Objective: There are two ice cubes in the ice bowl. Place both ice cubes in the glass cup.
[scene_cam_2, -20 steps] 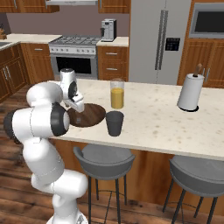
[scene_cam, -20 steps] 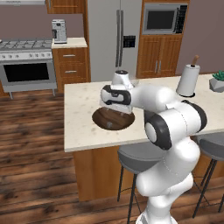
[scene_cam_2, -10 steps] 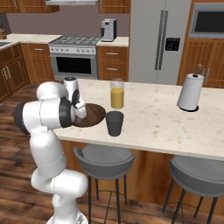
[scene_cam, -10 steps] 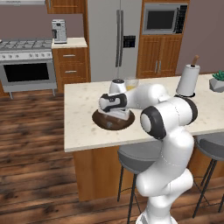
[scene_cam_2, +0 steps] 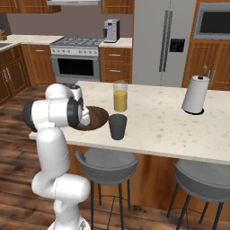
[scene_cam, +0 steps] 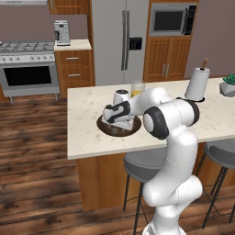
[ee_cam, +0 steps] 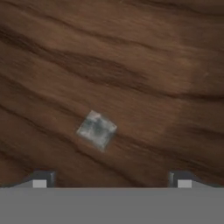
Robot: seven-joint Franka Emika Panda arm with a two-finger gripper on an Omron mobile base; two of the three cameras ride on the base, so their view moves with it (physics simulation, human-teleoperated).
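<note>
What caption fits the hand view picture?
Open gripper hovers close above one ice cube lying on the wooden ice bowl.

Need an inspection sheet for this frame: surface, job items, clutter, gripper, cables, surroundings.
Surface: pale speckled island counter.
Ice bowl: dark wood, near the counter's front edge, with the arm's hand lowered into it.
Ice cubes: one ice cube lies on the bowl's wood, ahead of the fingertips and between them; a second is not seen.
Glass cup: upright beside the bowl; contents cannot be told.
Clutter: dark grey cup beside the bowl; paper towel roll further along; potted plant at the far end.
Gripper: open, nothing held.
Cables: nothing seen.
Surroundings: two grey stools, fridge, stove, microwave, coffee maker.
</note>
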